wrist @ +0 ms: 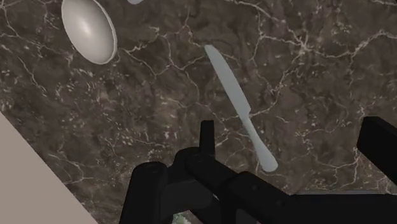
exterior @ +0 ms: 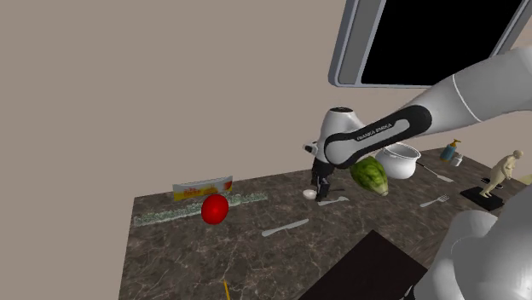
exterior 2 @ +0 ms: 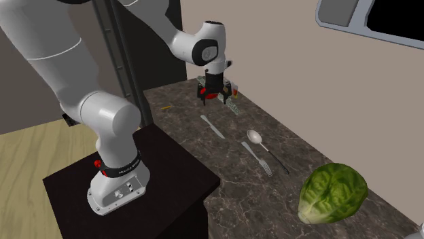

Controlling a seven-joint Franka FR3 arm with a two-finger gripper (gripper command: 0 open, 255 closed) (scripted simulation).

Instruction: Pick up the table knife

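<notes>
Knife [exterior: 286,227] lies flat on the dark marbled counter [exterior: 170,256], between a red ball [exterior: 215,208] and a spoon [exterior 2: 257,139], touching neither. The black gripper [wrist: 292,133] hovers above it, fingers spread wide and holding nothing. Seen from the wrist, the knife's handle end points into the gap between them.

One table knife [exterior: 286,227], one cabbage [exterior: 369,175], one red ball [exterior: 215,208], one bowl [exterior: 401,164]
</notes>
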